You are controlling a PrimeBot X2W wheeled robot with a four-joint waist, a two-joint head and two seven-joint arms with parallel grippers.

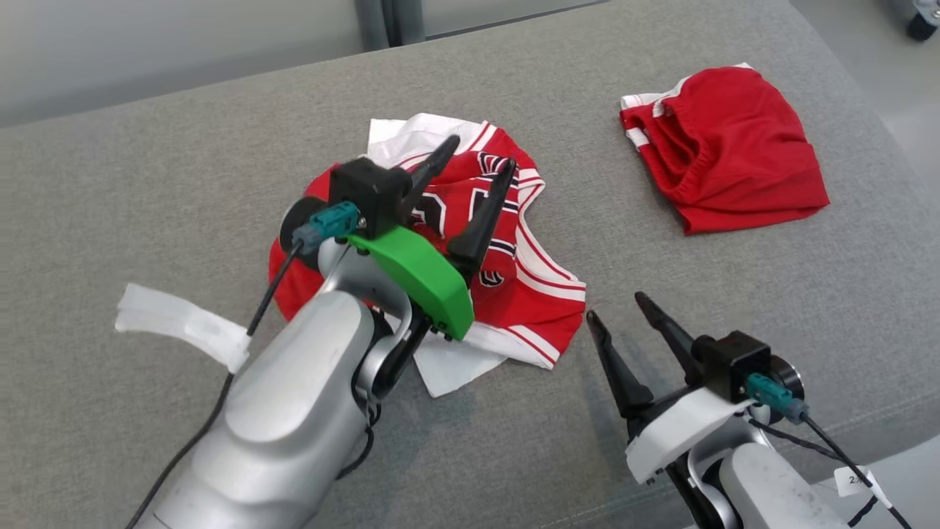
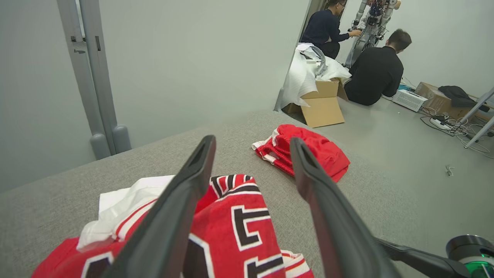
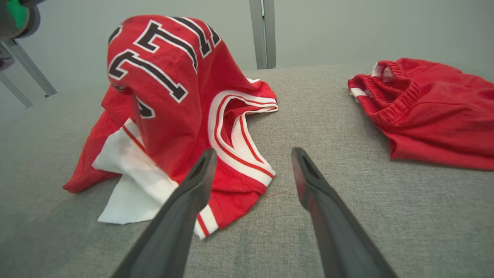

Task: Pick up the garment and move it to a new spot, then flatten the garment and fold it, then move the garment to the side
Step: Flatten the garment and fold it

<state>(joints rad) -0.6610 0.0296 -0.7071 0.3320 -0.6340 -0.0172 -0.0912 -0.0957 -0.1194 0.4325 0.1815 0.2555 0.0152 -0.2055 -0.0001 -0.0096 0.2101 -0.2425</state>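
The garment (image 1: 529,286) is a red jersey with white trim and black lettering, lying crumpled over a white layer in the middle of the grey cushion (image 1: 183,184). My left gripper (image 1: 481,153) hovers over its middle, open, with nothing between the fingers. In the left wrist view the jersey (image 2: 231,231) lies just below the spread left gripper (image 2: 252,142). In the right wrist view the jersey (image 3: 170,96) rises in a tall peak. My right gripper (image 1: 615,306) stands open just right of the hem, fingertips near the cloth; the right wrist view shows this gripper (image 3: 253,151) empty.
Bunched red shorts (image 1: 734,147) (image 2: 328,154) (image 3: 436,112) lie at the cushion's far right. The cushion ends at the right, with floor beyond. A cardboard box (image 2: 322,104) and two people (image 2: 374,73) are on the floor behind. White tape (image 1: 176,323) hangs from my left arm's cable.
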